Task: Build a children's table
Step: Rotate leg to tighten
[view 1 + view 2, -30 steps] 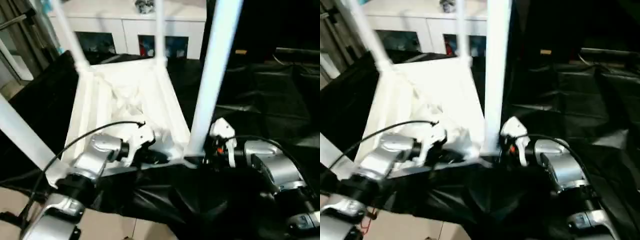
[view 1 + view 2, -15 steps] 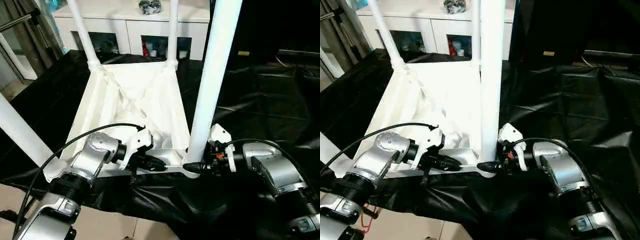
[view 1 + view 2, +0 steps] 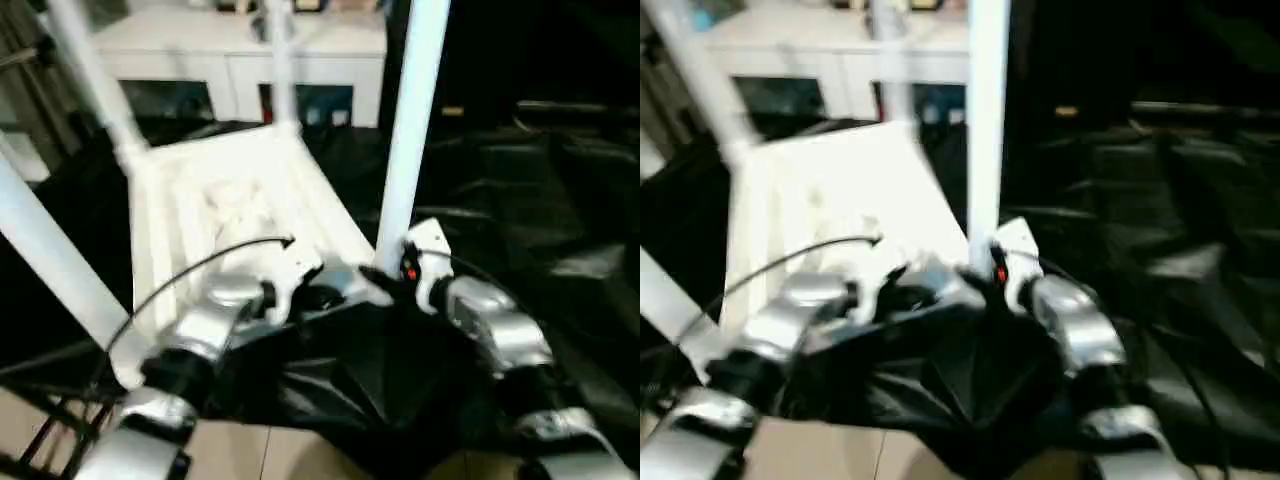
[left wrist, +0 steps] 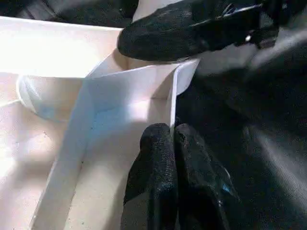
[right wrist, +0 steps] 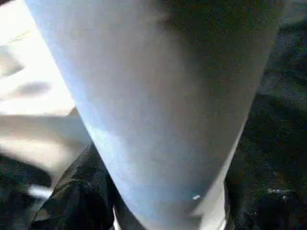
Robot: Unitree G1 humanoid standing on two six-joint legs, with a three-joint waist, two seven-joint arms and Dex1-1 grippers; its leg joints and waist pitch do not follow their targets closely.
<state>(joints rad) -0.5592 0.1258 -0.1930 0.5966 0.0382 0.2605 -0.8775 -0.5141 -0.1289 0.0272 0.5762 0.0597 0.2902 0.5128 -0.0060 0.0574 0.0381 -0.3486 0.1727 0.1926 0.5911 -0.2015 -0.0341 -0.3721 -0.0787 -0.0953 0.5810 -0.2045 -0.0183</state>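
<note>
White tabletop now swung left.

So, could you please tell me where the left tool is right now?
The left tool sits at the near edge of the upturned white tabletop, its fingers shut on the thin rim wall, close to the near right leg.

Two head cameras, set side by side, look forward and down over both silver forearms at the upturned tabletop on the black-draped bench. The left wrist camera looks along the left gripper, close against the tabletop's rim. The right wrist camera sits right against a white leg.
</note>
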